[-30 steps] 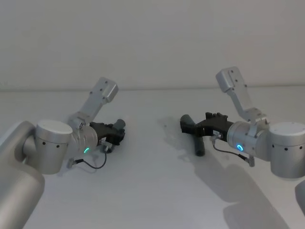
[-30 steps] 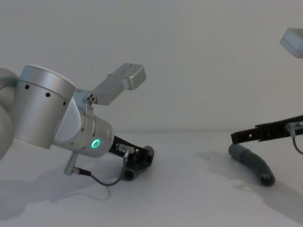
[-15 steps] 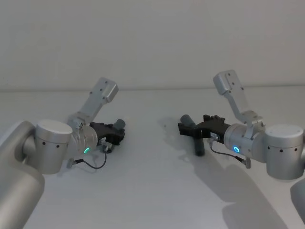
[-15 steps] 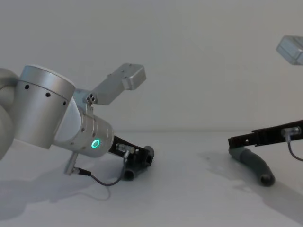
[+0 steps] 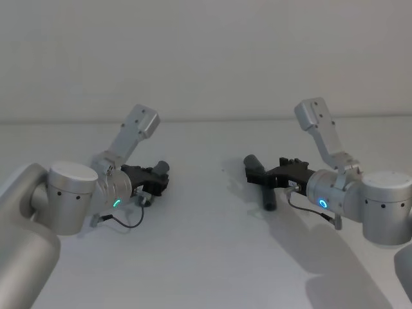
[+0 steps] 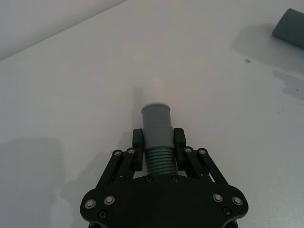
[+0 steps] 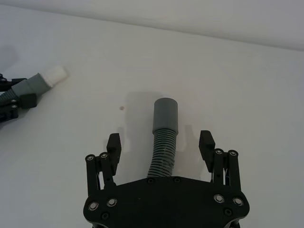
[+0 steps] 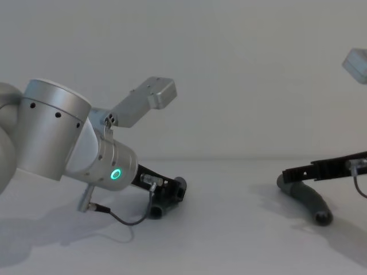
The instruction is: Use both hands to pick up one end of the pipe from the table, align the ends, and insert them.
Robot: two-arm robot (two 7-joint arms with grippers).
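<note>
So, the left gripper (image 6: 158, 140) sits low over the left side of the table (image 5: 206, 257), arm reaching forward with the wrist tipped down and its green ring light (image 8: 116, 174) glowing. Its claw is clamped tight on the ribbed part of the left pipe piece (image 6: 156, 118), and the smooth collar with the whitish tip (image 7: 56, 73) pokes out past the fingertips, aimed toward the middle. I can't tell whether that piece's lower end touches the table. Over on the right, the right gripper (image 7: 160, 140) comes in nearly level just above the surface, pointing inward (its ring light looks blue). That claw is spread wide, its fingers (image 7: 113, 147) straddling the ribbed stretch of the right pipe piece (image 7: 165, 116) with clear gaps on both sides. The right piece lies bent on the table, collar end pointing away from the palm, well apart from the left one.
</note>
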